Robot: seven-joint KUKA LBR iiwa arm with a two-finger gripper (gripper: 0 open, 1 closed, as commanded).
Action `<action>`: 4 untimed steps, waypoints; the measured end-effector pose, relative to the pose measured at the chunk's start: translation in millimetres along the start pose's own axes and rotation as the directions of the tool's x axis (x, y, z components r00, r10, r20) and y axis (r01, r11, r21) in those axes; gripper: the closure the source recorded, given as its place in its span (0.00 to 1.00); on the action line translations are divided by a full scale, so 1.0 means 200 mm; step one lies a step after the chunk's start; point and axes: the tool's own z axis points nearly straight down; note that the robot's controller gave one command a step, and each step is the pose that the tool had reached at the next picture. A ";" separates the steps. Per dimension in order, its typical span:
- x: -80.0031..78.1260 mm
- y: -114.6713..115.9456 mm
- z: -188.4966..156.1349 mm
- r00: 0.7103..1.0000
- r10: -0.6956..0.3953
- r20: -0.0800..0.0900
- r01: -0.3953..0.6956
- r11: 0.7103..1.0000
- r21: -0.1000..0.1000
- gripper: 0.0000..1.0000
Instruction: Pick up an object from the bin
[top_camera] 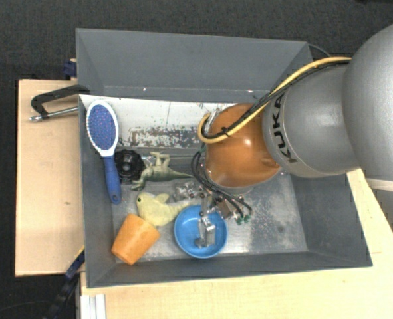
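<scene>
Grey arm [329,118], jaws (apart or together: unclear) inside blue bowl [183,238].

The gripper [208,230] stands in the bowl [186,239] at the bin's [183,65] six o'clock. From the bowl, a tipped cup [135,239] lies at nine, a dinosaur figure [157,169] at eleven, a brush [104,131] beyond it at ten.

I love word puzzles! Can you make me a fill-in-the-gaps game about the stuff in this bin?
1. The gripper is over the ___ bowl.
2. The cup lying on its side just left of that bowl is ___.
3. The long-handled brush lies at the ___ side of the bin.
Missing words: blue, orange, left.
</scene>
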 end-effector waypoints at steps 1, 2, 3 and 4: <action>0.13 0.01 -0.17 0.996 -0.090 0.006 0.090 0.996 0.001 0.00; 0.12 0.04 -0.23 0.919 -0.395 0.010 0.395 0.919 0.004 0.00; 0.14 0.05 -0.01 0.760 -0.650 0.002 0.650 0.760 0.001 0.00; 0.14 0.05 -0.01 0.762 -0.648 0.004 0.648 0.762 0.002 0.00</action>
